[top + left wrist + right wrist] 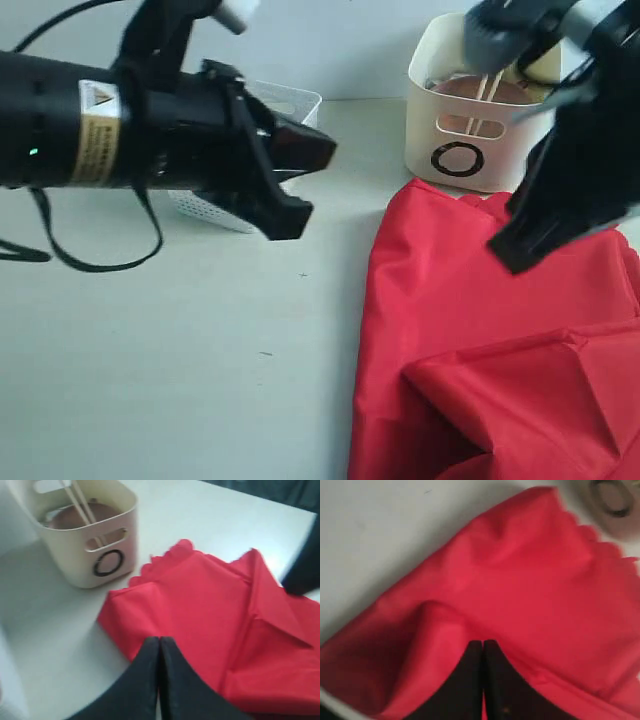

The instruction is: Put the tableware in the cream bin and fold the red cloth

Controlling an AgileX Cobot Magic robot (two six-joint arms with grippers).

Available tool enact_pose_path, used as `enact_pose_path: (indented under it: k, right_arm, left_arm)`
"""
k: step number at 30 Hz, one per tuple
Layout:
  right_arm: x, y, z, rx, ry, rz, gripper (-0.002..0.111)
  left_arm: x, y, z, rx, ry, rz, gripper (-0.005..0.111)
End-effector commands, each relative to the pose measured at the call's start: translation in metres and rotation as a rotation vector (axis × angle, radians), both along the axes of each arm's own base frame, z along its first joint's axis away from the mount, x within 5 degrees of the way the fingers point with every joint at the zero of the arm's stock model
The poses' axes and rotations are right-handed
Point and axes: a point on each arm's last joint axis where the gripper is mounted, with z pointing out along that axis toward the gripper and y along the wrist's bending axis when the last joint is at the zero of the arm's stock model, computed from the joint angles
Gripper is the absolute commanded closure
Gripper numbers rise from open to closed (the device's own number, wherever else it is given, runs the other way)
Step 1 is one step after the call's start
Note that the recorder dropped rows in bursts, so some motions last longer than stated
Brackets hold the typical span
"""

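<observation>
Closest in, at nine o'clock of the exterior view, note left fingers [145, 680] clenched on nothing above the counter [200, 380] beside the red cloth [470, 320], and at three o'clock right fingers [470, 680] likewise pressed shut over it, no fold plainly caught between them. Find that cloth rumpled and half-doubled at five o'clock, just beside the cream bin [440, 110] at one o'clock, clay plate [470, 88] and chopsticks [492, 85] already inside. Probably folding next: release both pairs, pinch two matching corners, lift together, and lay edge on edge, smoothing ridges without nudging the bin.
</observation>
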Motion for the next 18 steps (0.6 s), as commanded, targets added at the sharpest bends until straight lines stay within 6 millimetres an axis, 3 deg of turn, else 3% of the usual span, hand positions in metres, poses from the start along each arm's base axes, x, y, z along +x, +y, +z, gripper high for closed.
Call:
enact_pose_path:
  k: [1,7,12,18]
  right_arm:
    - [-0.002,0.03,-0.045,0.099,0.186,0.135,0.108]
    - [-0.003,0.051,-0.101,0.014,0.314,0.182,0.108]
    - [-0.005,0.063,-0.125,-0.031,0.376,0.19,0.108]
    - [0.002,0.056,-0.147,-0.178,0.422,0.099,0.108]
  left_arm:
    - [-0.007,0.029,0.001,0.043,-0.103,0.148,0.105]
    - [-0.013,0.042,-0.002,0.083,-0.155,0.19,0.105]
    - [-0.013,0.043,-0.002,0.085,-0.159,0.188,0.105]
    - [-0.013,0.043,-0.003,0.087,-0.157,0.188,0.105]
